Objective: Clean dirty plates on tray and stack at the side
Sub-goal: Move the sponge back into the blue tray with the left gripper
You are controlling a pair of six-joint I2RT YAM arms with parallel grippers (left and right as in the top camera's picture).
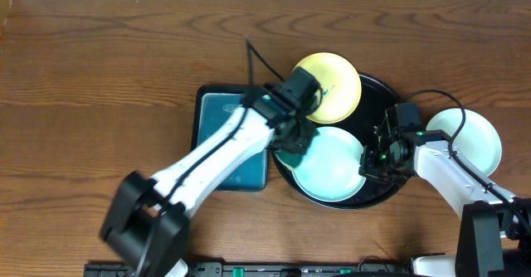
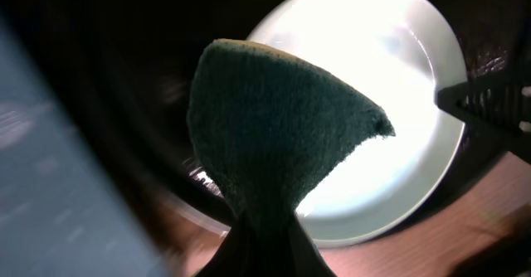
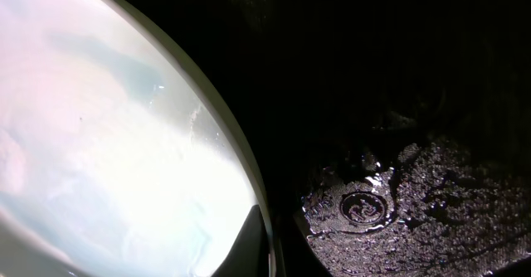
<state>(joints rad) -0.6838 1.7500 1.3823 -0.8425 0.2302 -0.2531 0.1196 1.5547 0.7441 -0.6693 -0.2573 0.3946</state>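
The black round tray [image 1: 383, 103] holds a pale yellow plate [image 1: 332, 82] with a small dark smear at the back, and a mint-white plate [image 1: 336, 169] at the front. A second mint-white plate [image 1: 473, 136] lies on the table to the right of the tray. My left gripper [image 1: 292, 144] is shut on a dark green sponge [image 2: 274, 136] over the left edge of the front mint plate [image 2: 390, 78]. My right gripper [image 1: 373, 159] pinches that plate's right rim [image 3: 249, 177], one finger inside the plate. Faint bluish smears show on the plate [image 3: 108, 144].
A rectangular teal tray [image 1: 220, 119] lies just left of the black tray, under my left arm. The black tray's textured floor [image 3: 415, 202] lies beside the held rim. The table is brown wood [image 1: 99, 86].
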